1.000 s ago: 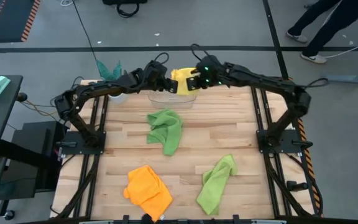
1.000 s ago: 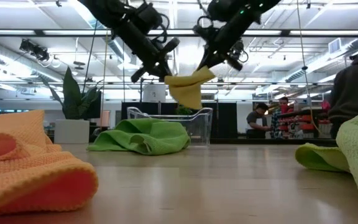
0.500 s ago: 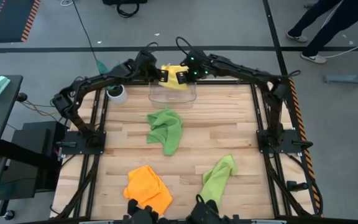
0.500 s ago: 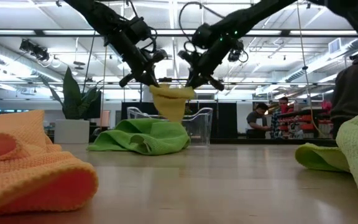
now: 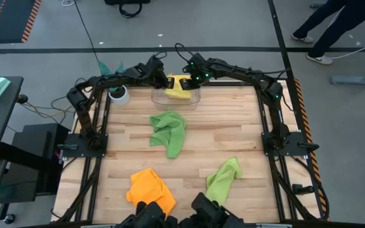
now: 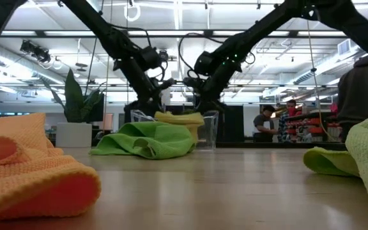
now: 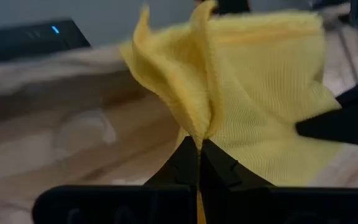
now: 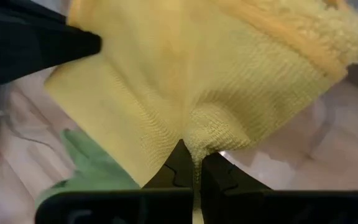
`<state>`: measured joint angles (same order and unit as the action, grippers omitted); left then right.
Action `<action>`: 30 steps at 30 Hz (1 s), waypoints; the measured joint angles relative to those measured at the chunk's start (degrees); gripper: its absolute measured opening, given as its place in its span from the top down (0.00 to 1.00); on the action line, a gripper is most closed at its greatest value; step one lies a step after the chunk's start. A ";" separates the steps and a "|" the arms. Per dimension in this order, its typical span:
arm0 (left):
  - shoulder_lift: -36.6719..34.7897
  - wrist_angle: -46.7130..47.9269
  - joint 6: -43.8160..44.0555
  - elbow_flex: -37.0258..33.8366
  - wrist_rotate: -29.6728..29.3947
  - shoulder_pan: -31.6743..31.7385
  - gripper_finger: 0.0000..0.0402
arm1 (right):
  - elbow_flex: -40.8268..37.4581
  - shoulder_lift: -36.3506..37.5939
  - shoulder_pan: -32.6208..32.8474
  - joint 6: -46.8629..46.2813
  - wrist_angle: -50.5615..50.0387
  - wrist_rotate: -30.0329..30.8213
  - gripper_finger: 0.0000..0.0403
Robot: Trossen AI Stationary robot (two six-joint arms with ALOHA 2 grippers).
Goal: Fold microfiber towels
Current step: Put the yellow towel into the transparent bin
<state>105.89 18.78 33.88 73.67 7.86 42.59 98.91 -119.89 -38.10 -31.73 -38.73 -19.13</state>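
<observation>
Left jaws [image 7: 199, 149] closed on a pinched edge of the yellow fuzzy microfiber towel [image 5: 177, 87]; right jaws [image 8: 194, 163] closed on the opposite edge of the same cloth. Both grippers sit close together at upper centre of the high view, over the clear plastic bin [image 5: 192, 100] at the far edge of the wooden bench [image 5: 246, 139].

Change: a second ago the yellow towel hung in the air between the two arms, well above the bin. Now both arms have come down and forward, and in the low view the towel [image 6: 179, 117] rests at the bin's rim level, lying flattish rather than dangling.

Judgement: this reads as the drop-off of a folded towel. Release has not happened; both grips hold.

Outward across the bench: one lime green fuzzy towel [image 5: 168, 132] crumpled at centre, a second lime green towel [image 5: 220, 179] at lower right, an orange fuzzy towel [image 5: 151, 189] at lower left. All three look unfolded, so most of the task remains.

Teal leafy plant in a white pot [image 5: 116, 88] at upper left, beside the left arm.
</observation>
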 joint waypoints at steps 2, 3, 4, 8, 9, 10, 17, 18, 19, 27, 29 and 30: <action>0.85 0.65 0.01 0.00 1.14 -0.18 0.98 | 0.00 -0.85 -0.03 0.00 -1.21 -0.82 0.99; 1.07 0.83 0.01 0.00 1.31 -0.45 0.98 | 0.00 -1.21 0.07 0.00 -1.94 -1.18 0.99; 1.09 1.56 0.03 0.00 1.87 -0.63 0.98 | 0.00 -1.44 0.22 -0.02 -2.69 -1.47 0.99; 1.09 3.09 0.02 0.00 2.11 -1.22 0.98 | -0.22 -1.43 0.82 -0.49 -3.73 -2.01 0.98; 1.09 3.59 0.23 0.00 2.28 -1.25 0.97 | -0.22 -1.32 0.87 -0.82 -3.99 -2.09 0.98; 1.06 4.27 0.34 0.00 2.42 -1.27 0.96 | -0.22 -1.28 0.89 -0.95 -4.29 -2.17 0.98; 1.41 5.28 -0.06 0.00 2.72 -1.38 0.96 | -0.26 -1.25 0.86 -1.49 -4.70 -2.39 0.96; 1.42 5.28 -0.14 0.00 2.75 -1.38 0.96 | -0.26 -1.25 0.86 -1.53 -4.75 -2.39 0.96; 1.55 5.29 -0.49 0.00 2.83 -1.38 0.96 | -0.28 -1.25 0.86 -1.66 -4.74 -2.39 0.95; 1.79 6.45 -2.96 -0.04 3.45 -0.79 0.78 | -0.33 -1.12 0.74 -1.73 -5.19 -1.95 0.79; 1.79 6.72 -3.04 -0.02 3.92 -0.38 0.72 | -0.33 -1.08 0.65 -1.73 -5.04 -1.99 0.75; 1.79 6.83 -3.06 -0.02 4.27 -0.15 0.70 | -0.33 -1.08 0.58 -1.73 -4.89 -2.06 0.74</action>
<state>107.68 25.60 30.82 73.65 12.13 42.44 98.59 -120.97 -37.52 -33.45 -43.62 -21.19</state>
